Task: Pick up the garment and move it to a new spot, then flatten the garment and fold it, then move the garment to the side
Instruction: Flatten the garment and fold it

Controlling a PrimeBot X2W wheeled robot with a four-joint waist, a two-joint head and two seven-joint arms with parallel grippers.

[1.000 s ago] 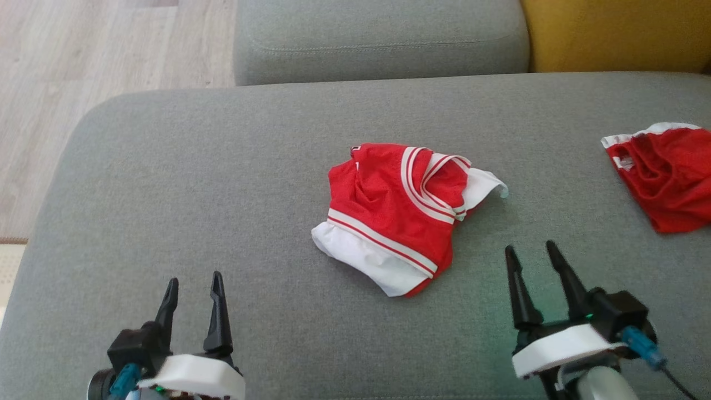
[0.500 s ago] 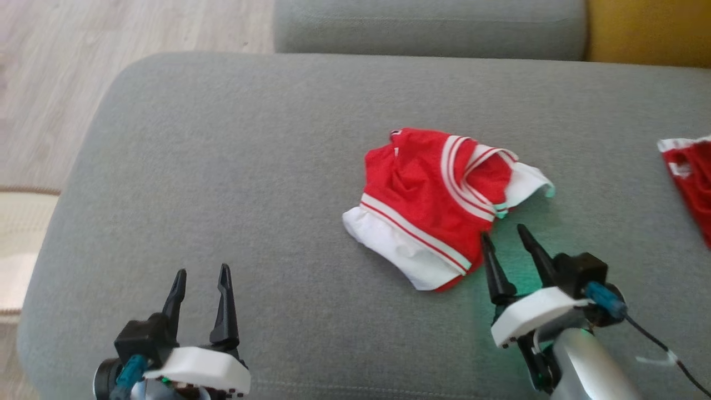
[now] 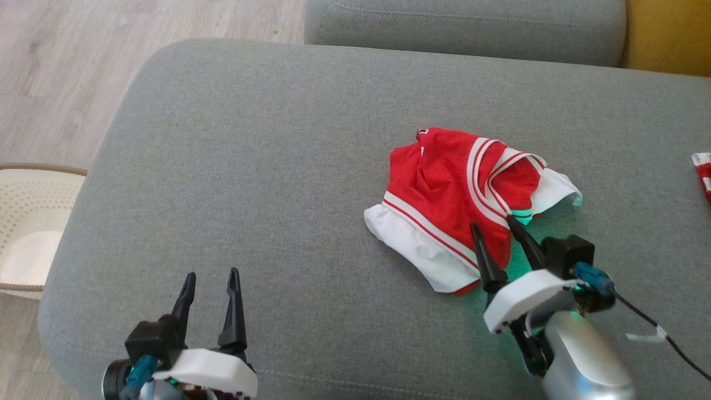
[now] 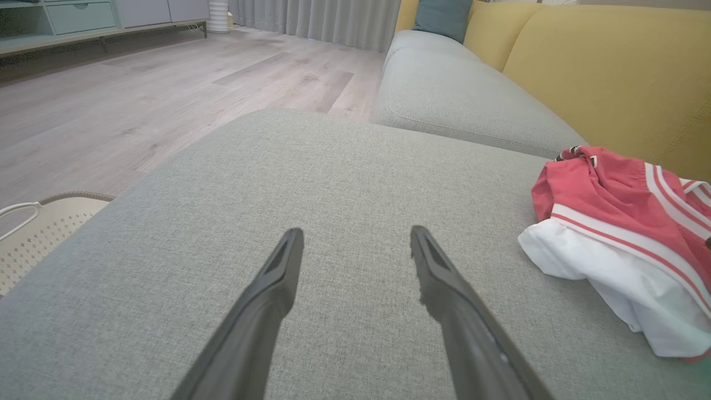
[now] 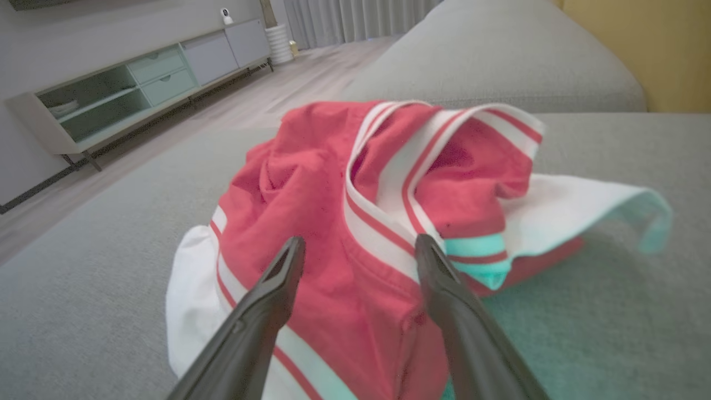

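The garment [image 3: 455, 189] lies crumpled on the grey sofa cushion [image 3: 266, 166], red with white sleeves and striped trim; its print is hidden in the folds. My right gripper [image 3: 491, 228] is open, its fingertips over the garment's near edge, and the garment [image 5: 355, 222] sits between and beyond the fingers in the right wrist view. My left gripper [image 3: 212, 278] is open near the cushion's front left, well to the left of the garment [image 4: 622, 222], with bare cushion between its fingers [image 4: 278, 278].
A sliver of another red-and-white cloth [image 3: 702, 172] shows at the right edge. A beige perforated basket [image 3: 28, 222] stands on the wooden floor left of the cushion. A second grey cushion [image 3: 466, 28] and a yellow backrest [image 3: 666, 33] lie behind.
My right gripper has advanced forward and left until its fingertips reach over the garment's near edge. The head camera has turned left, bringing the basket into view. The left gripper stays open.
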